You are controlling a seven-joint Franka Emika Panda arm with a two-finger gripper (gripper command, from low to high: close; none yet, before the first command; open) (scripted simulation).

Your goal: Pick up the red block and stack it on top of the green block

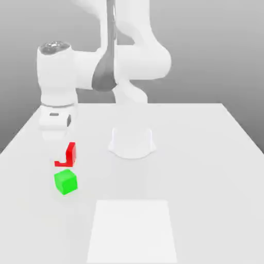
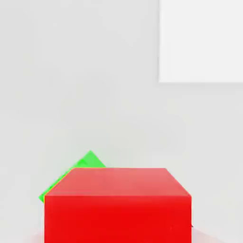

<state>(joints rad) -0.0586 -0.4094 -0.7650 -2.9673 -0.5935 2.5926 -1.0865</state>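
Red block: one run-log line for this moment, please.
end effector: shut on red block | red block: above green block, not yet stacked

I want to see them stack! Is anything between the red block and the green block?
No. In the exterior view, only a bare gap separates the red block from the green block.

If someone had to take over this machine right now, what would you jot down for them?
Gripper: shut on the small bright red cube, held in the air.
Small bright green cube: sits on the white table, toward the exterior view's left, just below the red cube. In the hand view the green cube peeks out from behind the red cube.
Done: the red cube is picked up and carried nearly over the green one.
Left: line it up, lower it onto the green cube, let go, pull away.
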